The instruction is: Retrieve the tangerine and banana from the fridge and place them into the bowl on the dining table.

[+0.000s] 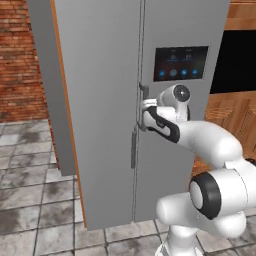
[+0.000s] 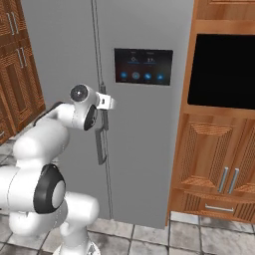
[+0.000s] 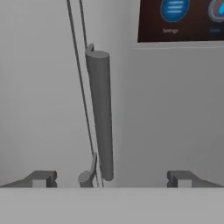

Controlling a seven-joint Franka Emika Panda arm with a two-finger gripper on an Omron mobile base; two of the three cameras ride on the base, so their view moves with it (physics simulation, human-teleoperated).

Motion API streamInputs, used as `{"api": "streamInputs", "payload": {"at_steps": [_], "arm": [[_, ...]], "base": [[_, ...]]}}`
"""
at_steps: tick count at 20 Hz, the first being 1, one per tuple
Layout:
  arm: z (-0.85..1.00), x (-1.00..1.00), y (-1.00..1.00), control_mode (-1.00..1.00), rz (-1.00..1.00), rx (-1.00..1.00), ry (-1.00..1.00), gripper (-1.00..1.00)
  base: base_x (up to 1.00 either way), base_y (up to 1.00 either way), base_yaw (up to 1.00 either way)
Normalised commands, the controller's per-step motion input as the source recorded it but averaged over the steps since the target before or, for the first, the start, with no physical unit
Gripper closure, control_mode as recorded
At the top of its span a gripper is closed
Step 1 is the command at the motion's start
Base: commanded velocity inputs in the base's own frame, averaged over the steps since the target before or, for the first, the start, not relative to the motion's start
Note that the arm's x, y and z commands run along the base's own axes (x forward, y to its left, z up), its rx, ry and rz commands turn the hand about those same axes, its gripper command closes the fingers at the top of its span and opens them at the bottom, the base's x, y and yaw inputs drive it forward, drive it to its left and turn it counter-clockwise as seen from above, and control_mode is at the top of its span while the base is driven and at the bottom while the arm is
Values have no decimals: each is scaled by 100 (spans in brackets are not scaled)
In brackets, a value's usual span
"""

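**Reaching for the fridge door handle**

Hovering right in front of the closed fridge (image 1: 110, 100), the claw (image 3: 111, 178) has its jaws spread wide and grasps nothing. A dark grey vertical handle (image 3: 101, 114) stands straight ahead, between the two fingertips (image 3: 41, 178) and nearer the one on the hand view's left. The door seam (image 3: 81, 87) runs just beside that handle. The dark dispenser panel (image 2: 143, 66) sits above the claw, to its right.

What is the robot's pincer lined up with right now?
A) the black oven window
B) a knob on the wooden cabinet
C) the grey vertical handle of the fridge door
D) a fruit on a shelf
C: the hand view shows the open pincer facing the fridge's grey vertical handle, its tips standing wide on either side.
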Motion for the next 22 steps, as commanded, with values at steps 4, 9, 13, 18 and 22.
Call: {"api": "streamInputs", "payload": {"at_steps": [4,9,13,18,22], "arm": [[-4,61,0,-100,0,0,-2,-100],[0,59,0,-100,0,0,-2,-100],[-1,54,0,-100,0,0,0,-100],[-13,54,0,-100,0,0,0,-100],[-29,59,0,-100,0,0,-1,-100]], "base": [[0,0,0],[0,0,0],[0,0,0],[0,0,0],[0,0,0]]}}
